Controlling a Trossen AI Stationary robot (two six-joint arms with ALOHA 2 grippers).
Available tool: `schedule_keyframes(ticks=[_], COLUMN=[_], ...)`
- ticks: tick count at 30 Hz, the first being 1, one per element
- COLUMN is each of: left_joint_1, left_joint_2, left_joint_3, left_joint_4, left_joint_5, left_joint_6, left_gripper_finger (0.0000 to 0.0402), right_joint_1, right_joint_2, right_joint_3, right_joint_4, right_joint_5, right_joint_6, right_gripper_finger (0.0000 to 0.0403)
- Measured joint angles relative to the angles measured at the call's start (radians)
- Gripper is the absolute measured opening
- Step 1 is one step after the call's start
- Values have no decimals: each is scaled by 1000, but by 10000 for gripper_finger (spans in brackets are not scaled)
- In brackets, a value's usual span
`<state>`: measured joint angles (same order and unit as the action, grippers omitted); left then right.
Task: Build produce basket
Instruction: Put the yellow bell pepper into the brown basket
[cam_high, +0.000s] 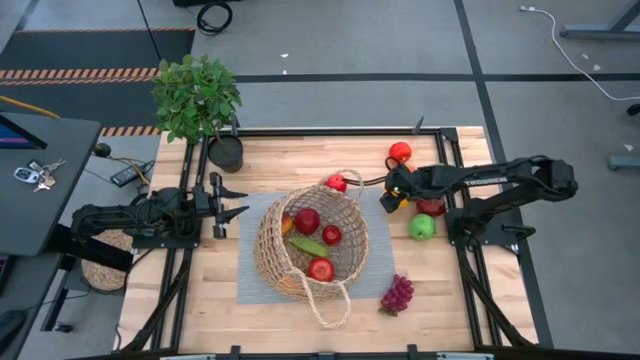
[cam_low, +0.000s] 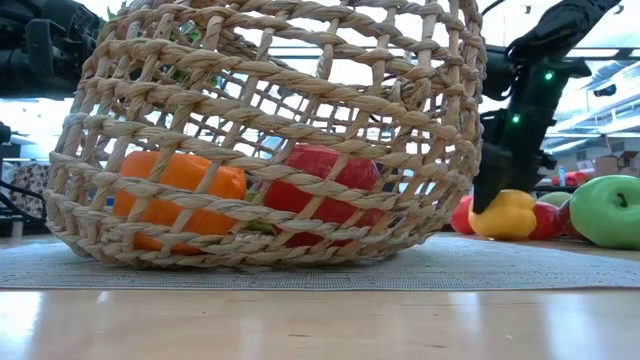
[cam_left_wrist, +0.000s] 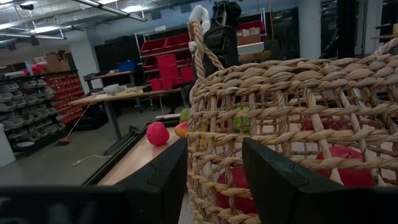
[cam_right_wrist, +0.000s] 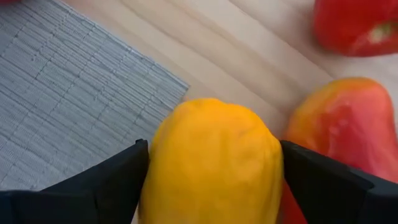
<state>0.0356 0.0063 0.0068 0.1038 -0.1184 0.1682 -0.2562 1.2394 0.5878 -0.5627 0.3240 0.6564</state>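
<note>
The tan wicker basket (cam_high: 310, 245) stands on a grey mat (cam_high: 255, 290) at the table's middle, with red apples, an orange pepper and a green vegetable inside. My right gripper (cam_high: 392, 196) reaches down just right of the basket and is shut on a yellow pepper (cam_right_wrist: 211, 162). My left gripper (cam_high: 230, 203) is open and empty, just left of the basket; its wrist view shows the basket wall (cam_left_wrist: 292, 124) ahead of it. A green apple (cam_high: 422, 227), red fruits (cam_high: 400, 152) and purple grapes (cam_high: 397, 293) lie on the table. My right gripper pinches the yellow pepper between its two fingers (cam_right_wrist: 118, 180), one on each of its opposite sides (cam_right_wrist: 155, 168). The fingers come from above, slanting down. In the low view the pepper (cam_low: 510, 215) sits at table level, beside a red fruit.
A potted leafy plant (cam_high: 197, 97) stands at the table's far left corner. A red fruit (cam_high: 337, 183) lies against the basket's far rim. Another red fruit (cam_high: 432, 207) lies right beside the pepper. Bare wood (cam_high: 470, 300) shows at the table's near right.
</note>
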Motion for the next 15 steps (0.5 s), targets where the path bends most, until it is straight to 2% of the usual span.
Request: schedule_keyframes(ticks=[8, 15], left_joint_1=[0, 0], left_joint_2=[0, 0], left_joint_3=[0, 0], left_joint_4=[0, 0], left_joint_5=[0, 0], left_joint_6=[0, 0], left_gripper_finger=[160, 160], right_joint_1=[0, 1], right_joint_2=[10, -16], right_joint_3=[0, 11], right_joint_4=[20, 24], right_joint_5=[-16, -71], right_joint_6=[-28, -29], right_gripper_finger=[302, 294])
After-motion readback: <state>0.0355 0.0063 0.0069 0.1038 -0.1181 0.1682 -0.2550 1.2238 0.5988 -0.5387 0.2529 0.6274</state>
